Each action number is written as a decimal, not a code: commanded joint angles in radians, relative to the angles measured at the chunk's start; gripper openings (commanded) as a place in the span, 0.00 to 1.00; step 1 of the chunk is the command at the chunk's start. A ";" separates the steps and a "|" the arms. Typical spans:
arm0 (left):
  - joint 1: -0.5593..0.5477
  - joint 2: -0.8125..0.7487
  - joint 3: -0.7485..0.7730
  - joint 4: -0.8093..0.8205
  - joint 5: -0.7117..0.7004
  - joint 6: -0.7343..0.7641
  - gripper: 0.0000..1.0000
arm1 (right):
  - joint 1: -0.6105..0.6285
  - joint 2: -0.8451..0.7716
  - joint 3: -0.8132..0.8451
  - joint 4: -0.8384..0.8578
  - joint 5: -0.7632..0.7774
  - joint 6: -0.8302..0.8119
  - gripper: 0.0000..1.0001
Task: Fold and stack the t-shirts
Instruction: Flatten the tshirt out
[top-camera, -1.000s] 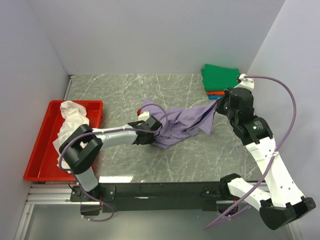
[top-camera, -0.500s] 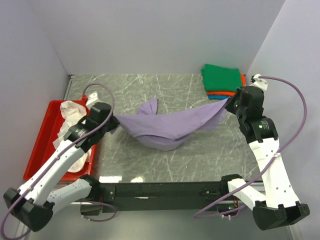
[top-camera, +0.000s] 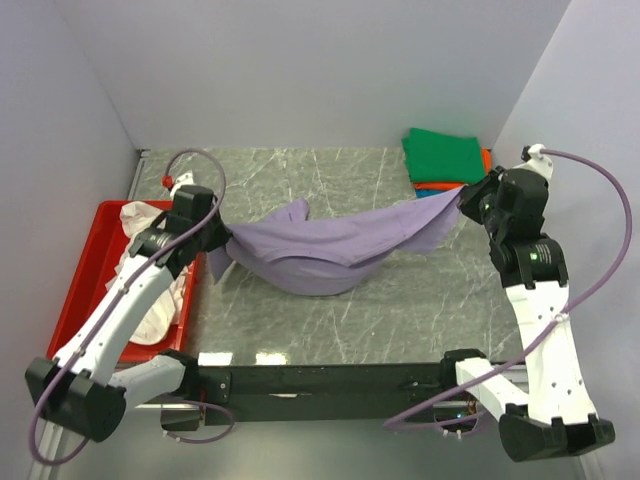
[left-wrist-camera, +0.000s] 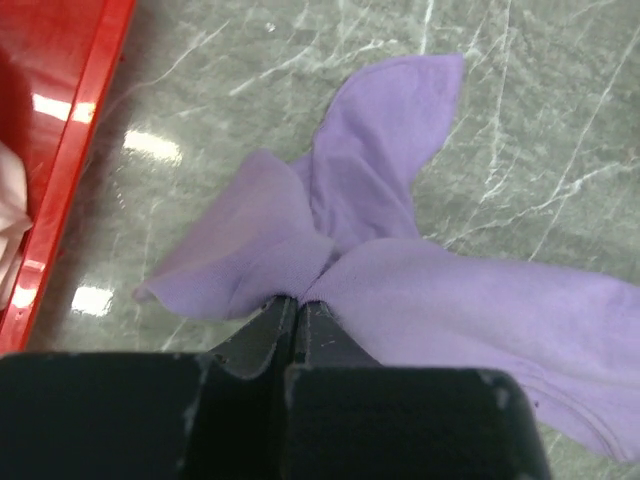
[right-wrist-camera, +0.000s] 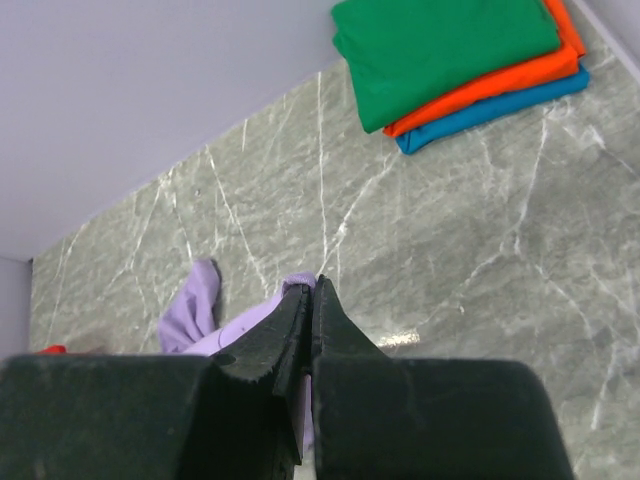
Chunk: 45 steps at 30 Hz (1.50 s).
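currently left end effector & right end effector each clamp closed on opposite ends of lavender t-shirt, stretched btwn them, sagging over surface.

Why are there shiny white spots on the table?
Light bouncing off the glossy table: left wrist view, two bright patches beside the red tray, which gleams too; top external view, pale spots near the front edge; right wrist view, one patch near the right gripper.
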 joint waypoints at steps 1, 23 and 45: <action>0.031 0.040 0.131 0.059 0.063 0.045 0.00 | -0.022 0.046 0.086 0.044 -0.034 0.015 0.00; 0.111 0.596 0.770 -0.095 0.452 0.265 0.00 | -0.024 0.012 -0.053 0.115 -0.170 0.084 0.00; 0.016 0.439 0.063 0.297 0.252 0.068 0.06 | -0.059 0.192 -0.565 0.411 -0.291 0.093 0.00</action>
